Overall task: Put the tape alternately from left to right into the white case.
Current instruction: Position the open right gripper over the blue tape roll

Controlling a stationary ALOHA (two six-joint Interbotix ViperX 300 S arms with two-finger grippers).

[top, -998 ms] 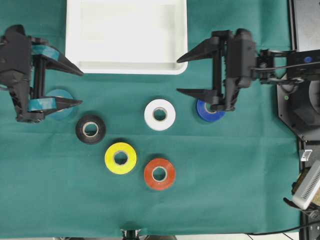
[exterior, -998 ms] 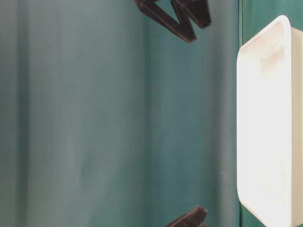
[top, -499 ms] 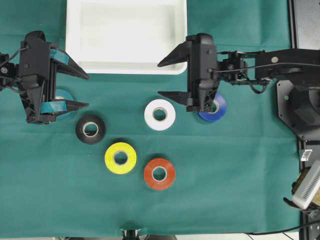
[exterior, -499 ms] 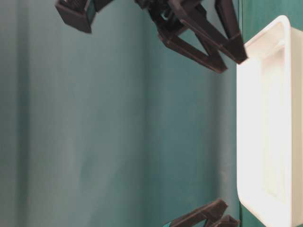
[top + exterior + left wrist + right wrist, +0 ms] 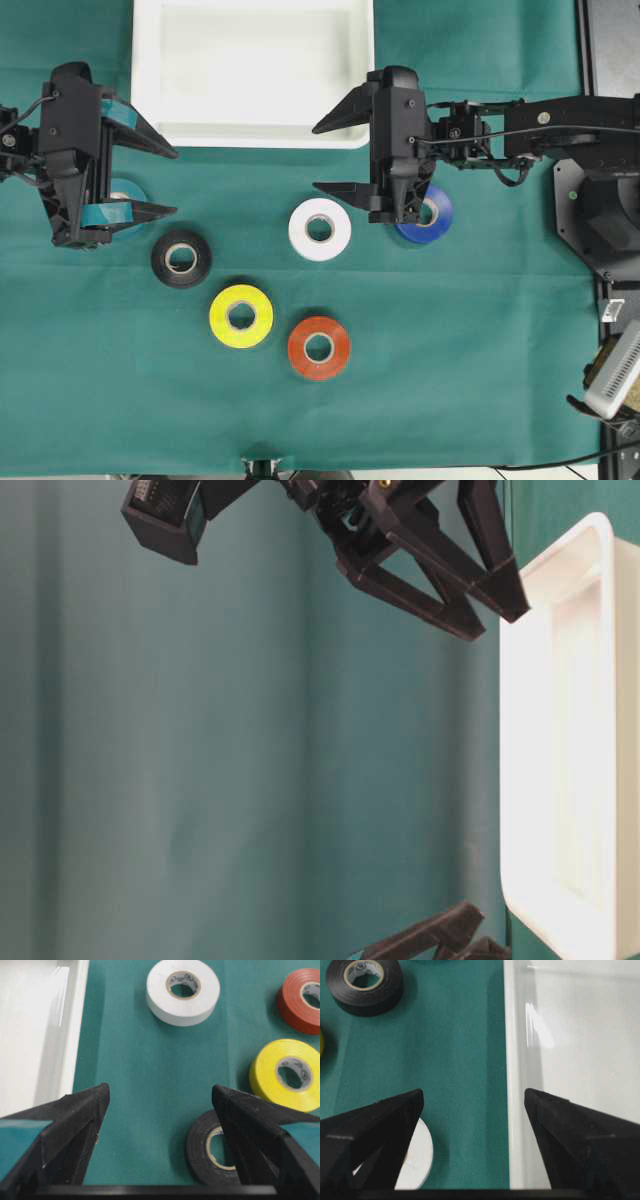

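Since a second ago we have shifted the right gripper (image 5: 334,156) a little, still near the blue roll (image 5: 432,215); both grippers gape empty, left gripper (image 5: 160,182) near the teal roll (image 5: 125,189); white case (image 5: 145,90) unfilled.

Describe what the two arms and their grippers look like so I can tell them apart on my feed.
Both are black. The left gripper has long wedge-shaped fingers wrapped partway with teal tape. The right gripper has the same pointed black fingers, without tape, and thin black cables loop along its arm.
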